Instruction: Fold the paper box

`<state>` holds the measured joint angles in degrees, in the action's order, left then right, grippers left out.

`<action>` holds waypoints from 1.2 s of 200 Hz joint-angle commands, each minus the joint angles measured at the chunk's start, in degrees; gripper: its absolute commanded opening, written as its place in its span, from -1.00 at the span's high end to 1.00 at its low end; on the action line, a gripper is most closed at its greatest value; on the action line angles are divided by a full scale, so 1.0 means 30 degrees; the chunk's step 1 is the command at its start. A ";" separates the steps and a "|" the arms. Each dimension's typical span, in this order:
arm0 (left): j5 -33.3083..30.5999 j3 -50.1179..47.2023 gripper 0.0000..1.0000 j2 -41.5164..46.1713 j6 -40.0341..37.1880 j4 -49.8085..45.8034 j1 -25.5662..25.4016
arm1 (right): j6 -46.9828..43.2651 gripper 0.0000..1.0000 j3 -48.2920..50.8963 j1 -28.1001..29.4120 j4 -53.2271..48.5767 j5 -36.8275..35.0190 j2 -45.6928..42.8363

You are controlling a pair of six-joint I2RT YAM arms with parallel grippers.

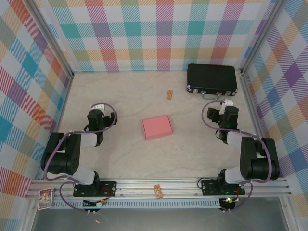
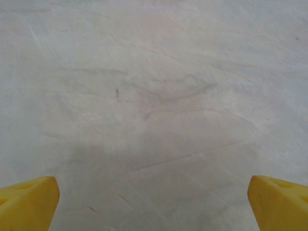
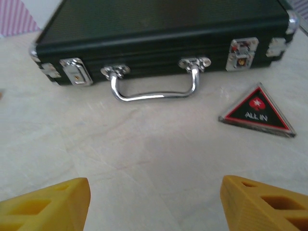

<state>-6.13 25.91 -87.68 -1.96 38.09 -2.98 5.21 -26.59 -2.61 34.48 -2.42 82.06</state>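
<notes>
A black hard case (image 3: 159, 29) lies flat on the pale, marble-patterned table (image 3: 144, 149), its chrome handle (image 3: 154, 89) and silver latches (image 3: 74, 71) facing the camera. Near its right front corner, apart from it, rests a triangular black-and-red marker (image 3: 257, 113) lettered "ALL IN". In the foreground, the right gripper (image 3: 154, 207) has its two yellow fingertips (image 3: 48, 204) spread wide, bare tabletop between them. A strip of striped wall (image 3: 17, 17) shows at upper left.

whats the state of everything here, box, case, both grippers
paper box: folded up and closed, lying flat, clear of both grippers
black case: closed, lying flat, handle down
left gripper: open, empty
right gripper: open, empty, facing the case
</notes>
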 commanded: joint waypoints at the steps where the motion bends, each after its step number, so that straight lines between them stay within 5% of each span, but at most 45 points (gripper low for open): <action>1: 0.1622 -0.0262 -0.99 -0.0076 0.0344 0.2199 0.0283 | -0.0206 -0.44 0.0882 -0.0067 0.2723 0.1516 0.0269; 51: 0.2260 -0.0961 -0.99 -0.0974 0.0037 0.4232 0.0321 | -0.0283 -0.45 0.2853 -0.0067 0.7093 0.1636 0.1105; 88: 0.1664 -0.0756 -0.99 -0.1070 0.0173 0.3938 0.0218 | -0.0302 -0.51 0.2109 0.0069 0.6152 0.1247 0.1748; 95: 0.1655 -0.0777 -0.99 -0.1067 0.0155 0.3923 0.0232 | -0.0357 -0.57 0.1963 0.0183 0.6086 0.0993 0.1849; 108: 0.1662 -0.0785 -0.99 -0.1052 0.0157 0.3960 0.0233 | -0.0534 -1.00 0.1610 0.0555 0.5414 0.0259 0.1890; 240: 0.2156 -0.0727 -0.99 -0.1067 -0.0061 0.3857 0.0233 | -0.0683 -0.98 0.1509 0.0794 0.5181 -0.0209 0.1911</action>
<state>-0.62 23.79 -90.56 -1.78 47.16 -2.81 3.77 -21.19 -0.49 49.65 -2.55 87.31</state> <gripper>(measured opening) 0.997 0.990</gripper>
